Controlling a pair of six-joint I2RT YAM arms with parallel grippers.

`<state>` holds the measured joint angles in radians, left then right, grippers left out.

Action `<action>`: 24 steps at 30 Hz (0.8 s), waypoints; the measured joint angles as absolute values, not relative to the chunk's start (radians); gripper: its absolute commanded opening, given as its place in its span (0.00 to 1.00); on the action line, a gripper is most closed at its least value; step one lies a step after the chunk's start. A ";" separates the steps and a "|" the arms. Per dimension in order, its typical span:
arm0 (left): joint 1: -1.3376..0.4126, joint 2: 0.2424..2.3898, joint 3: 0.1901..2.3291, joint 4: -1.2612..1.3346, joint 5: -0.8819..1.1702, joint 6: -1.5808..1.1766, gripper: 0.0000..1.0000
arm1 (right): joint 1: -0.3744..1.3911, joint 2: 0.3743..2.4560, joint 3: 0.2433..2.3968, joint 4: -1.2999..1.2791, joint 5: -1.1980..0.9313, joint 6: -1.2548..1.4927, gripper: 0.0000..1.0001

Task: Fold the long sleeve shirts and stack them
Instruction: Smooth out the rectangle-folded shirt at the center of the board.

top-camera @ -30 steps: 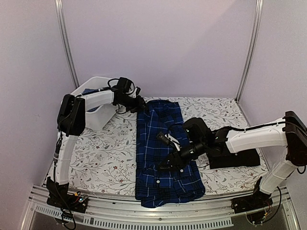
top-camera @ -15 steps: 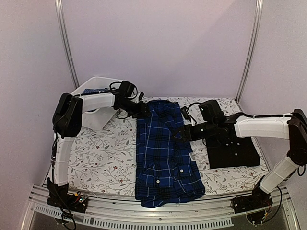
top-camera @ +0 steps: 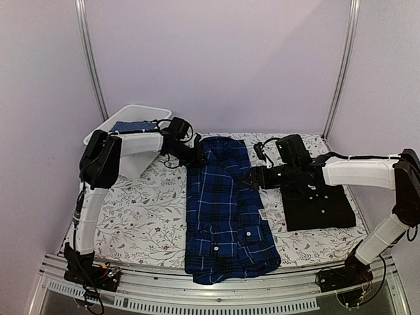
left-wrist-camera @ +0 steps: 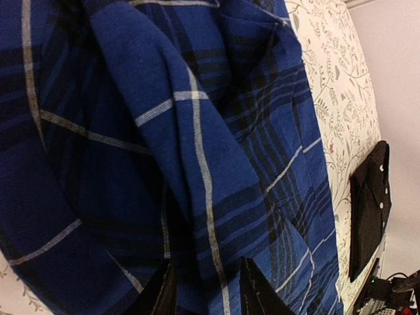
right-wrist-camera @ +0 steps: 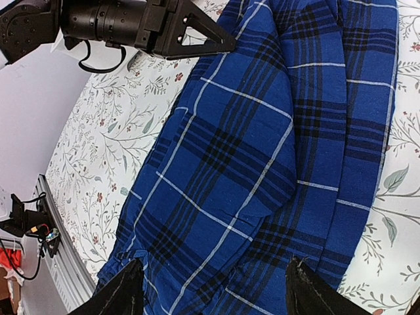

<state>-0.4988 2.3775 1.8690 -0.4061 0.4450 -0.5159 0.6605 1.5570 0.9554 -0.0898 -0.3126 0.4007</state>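
Desk centre: plaid shirt (top-camera: 223, 210) lies lengthwise, narrowed for folding | right edge: black shirt (top-camera: 318, 209) folded, likely stack base | left gripper (top-camera: 199, 155) at plaid's far-left corner, grip cannot tell | right gripper (top-camera: 252, 180) released above far-right edge, apparently to pinch.

No writing, brand name, number or sign can be read in any of the views. In the top view a small white tag (top-camera: 261, 213) lies on the plaid shirt (top-camera: 220, 210), but it is too small to tell whether anything is printed on it.
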 measured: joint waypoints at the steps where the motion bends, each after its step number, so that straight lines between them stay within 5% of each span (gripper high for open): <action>1: -0.500 2.379 1.872 -0.406 0.448 -0.517 0.25 | 0.660 1.557 0.955 -0.090 -0.311 0.401 0.73; 7: -0.507 2.380 1.882 -0.405 0.460 -0.523 0.00 | 0.659 1.557 0.951 -0.089 -0.307 0.401 0.73; 24: -0.483 2.389 1.936 -0.423 0.382 -0.537 0.00 | 0.651 1.580 0.949 -0.086 -0.287 0.401 0.73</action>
